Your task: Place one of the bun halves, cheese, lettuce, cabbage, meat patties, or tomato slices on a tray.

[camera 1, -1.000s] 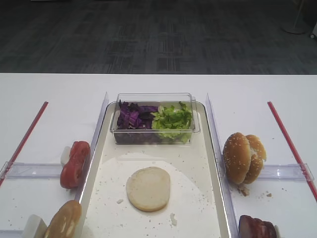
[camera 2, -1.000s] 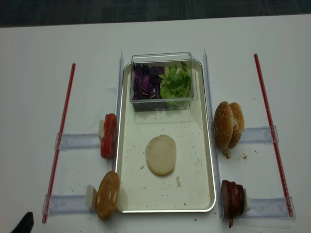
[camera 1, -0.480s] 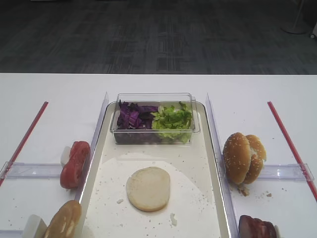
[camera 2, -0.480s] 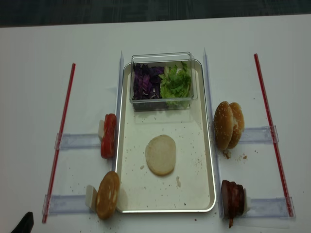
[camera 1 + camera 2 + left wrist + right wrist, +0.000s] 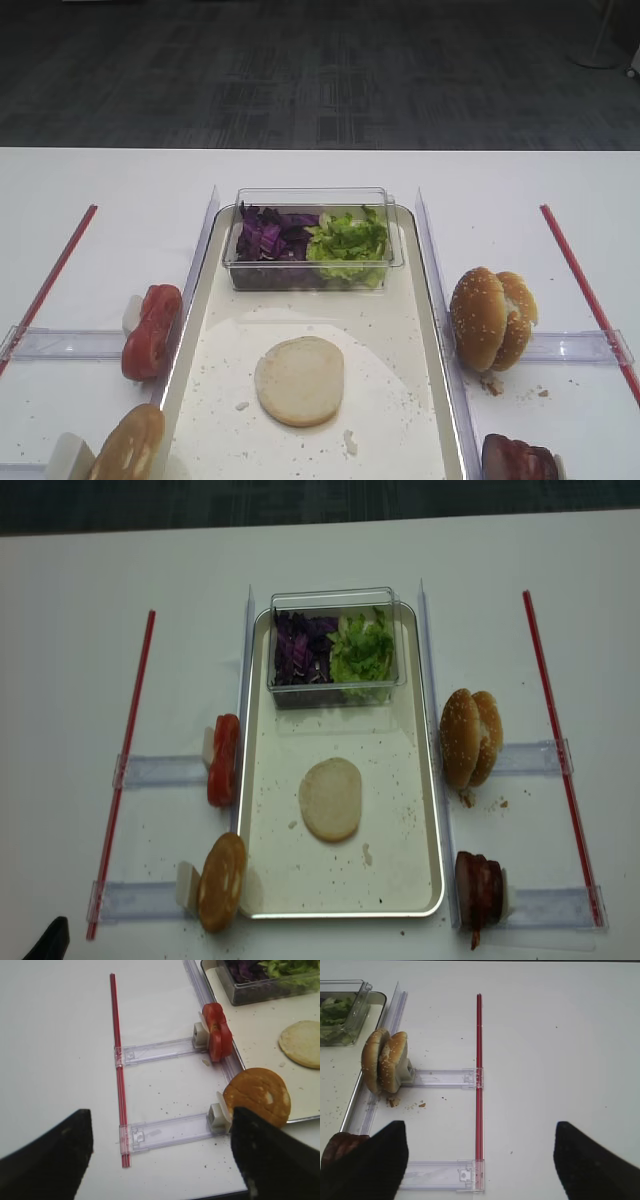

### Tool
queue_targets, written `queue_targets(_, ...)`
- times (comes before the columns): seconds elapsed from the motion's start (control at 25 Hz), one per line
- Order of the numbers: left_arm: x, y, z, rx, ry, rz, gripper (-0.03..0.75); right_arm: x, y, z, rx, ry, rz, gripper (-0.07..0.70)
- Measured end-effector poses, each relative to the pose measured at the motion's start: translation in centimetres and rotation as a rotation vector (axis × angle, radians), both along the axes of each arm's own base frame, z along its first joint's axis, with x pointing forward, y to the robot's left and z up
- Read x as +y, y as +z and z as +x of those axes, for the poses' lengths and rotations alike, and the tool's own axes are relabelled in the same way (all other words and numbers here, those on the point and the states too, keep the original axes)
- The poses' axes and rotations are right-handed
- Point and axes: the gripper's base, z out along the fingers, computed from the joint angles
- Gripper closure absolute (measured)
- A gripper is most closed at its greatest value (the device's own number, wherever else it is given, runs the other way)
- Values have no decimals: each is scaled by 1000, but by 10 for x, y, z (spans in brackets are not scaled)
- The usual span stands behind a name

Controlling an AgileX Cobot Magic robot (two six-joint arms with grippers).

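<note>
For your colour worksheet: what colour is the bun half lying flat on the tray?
Pale cream bun half, clearest in the exterior high view.

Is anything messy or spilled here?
A bit messy, nothing spilled badly. Crumbs speckle the tray around the flat pale bun half, and a few more lie on the table below the sesame bun pair. Everything else sits neatly in its place.

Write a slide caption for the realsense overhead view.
Pale bun half lies flat on the tray, below the tub of cabbage and lettuce; other ingredients wait alongside.
</note>
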Motion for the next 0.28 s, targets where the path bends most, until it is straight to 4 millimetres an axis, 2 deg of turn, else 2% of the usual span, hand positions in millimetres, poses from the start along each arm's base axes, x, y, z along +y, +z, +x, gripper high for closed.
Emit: queue_targets(0.28, 0, 0, 0, 0, 0, 0, 192, 0, 0, 0, 0, 0, 0, 18)
